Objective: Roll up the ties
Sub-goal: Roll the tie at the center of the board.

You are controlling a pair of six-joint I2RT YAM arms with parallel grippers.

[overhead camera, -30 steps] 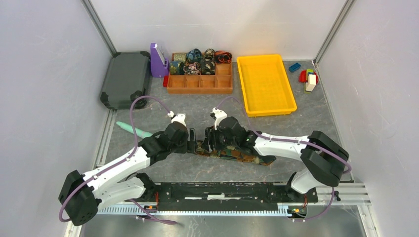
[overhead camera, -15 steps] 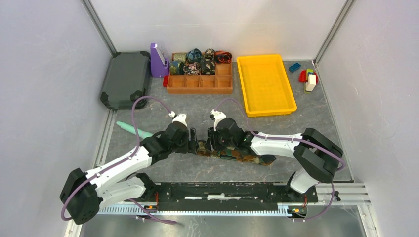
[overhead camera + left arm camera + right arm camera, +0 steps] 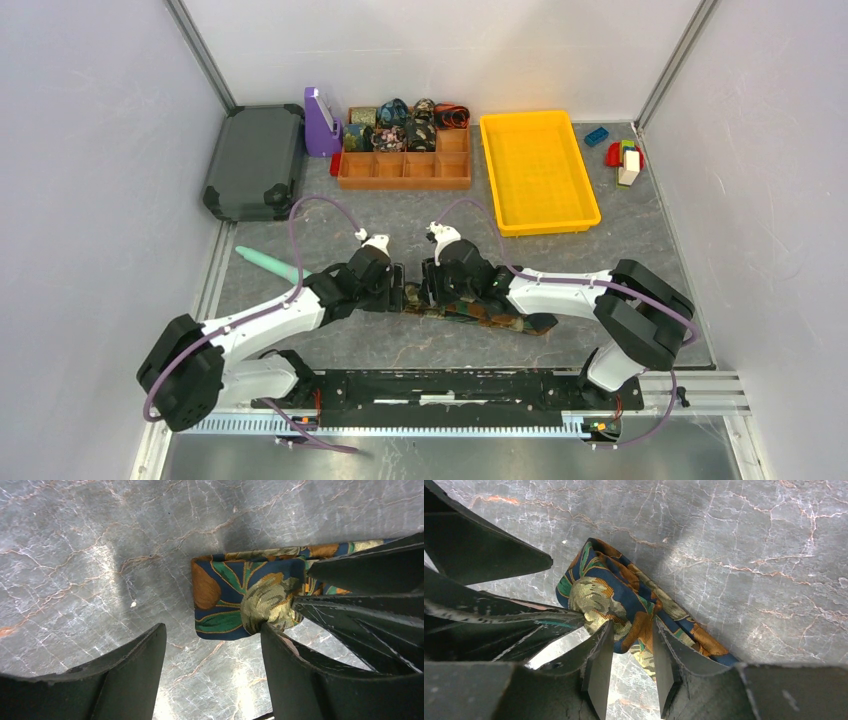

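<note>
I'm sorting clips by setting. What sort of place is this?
Likely a lab robot test cell: white walls box in a table, with a left arm and a right arm bolted at its near edge.

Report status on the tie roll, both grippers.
Left gripper open at the fold. Right gripper partly open over the tie, its end folded over. Green stick lies off to the left, not in the way.

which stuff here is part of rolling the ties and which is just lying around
Job: long tie on the table, under the right hand; rolled ties; orange compartment box holding them.
Lying about: yellow tray, grey case, purple stand, teal stick, toy blocks.
</note>
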